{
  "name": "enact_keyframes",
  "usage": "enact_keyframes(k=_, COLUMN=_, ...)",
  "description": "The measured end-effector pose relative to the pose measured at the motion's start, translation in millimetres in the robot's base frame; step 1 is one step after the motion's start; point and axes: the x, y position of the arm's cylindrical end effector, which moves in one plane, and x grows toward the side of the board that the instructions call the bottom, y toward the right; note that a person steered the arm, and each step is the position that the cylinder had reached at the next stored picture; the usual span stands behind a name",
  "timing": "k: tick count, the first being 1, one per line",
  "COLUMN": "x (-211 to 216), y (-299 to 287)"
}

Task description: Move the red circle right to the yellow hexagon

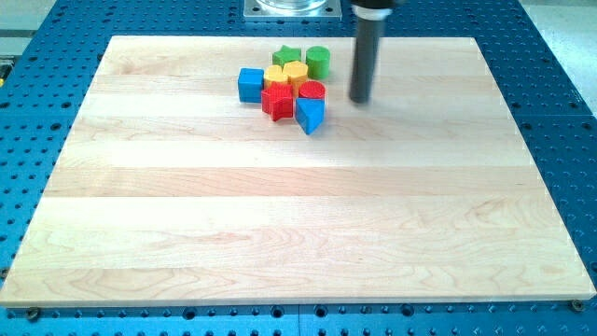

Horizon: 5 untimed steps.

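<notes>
Eight blocks crowd together near the view's top on the wooden counter [280, 205]: a blue cube [250, 85] at the cluster's left, a green star [286, 57] and green cylinder [318, 62] at the top, a yellow hexagon [296, 73] beside another yellow block [277, 76], a red star [277, 101], and a blue triangle [310, 115] at the bottom. The red circle [312, 91] sits just below and right of the yellow hexagon, touching it and the blue triangle. My tip [361, 99] stands just right of the red circle, apart from it; the arm carries no jaws, only this rod.
</notes>
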Motion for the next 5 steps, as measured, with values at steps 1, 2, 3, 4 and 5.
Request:
enact_keyframes(k=1, x=81.4, y=-59.7)
enact_keyframes(k=2, x=76.7, y=-107.3)
enact_keyframes(k=3, x=52.9, y=-106.4)
enact_keyframes(k=4, x=40.6, y=-104.3)
enact_keyframes(k=5, x=32.4, y=-104.3)
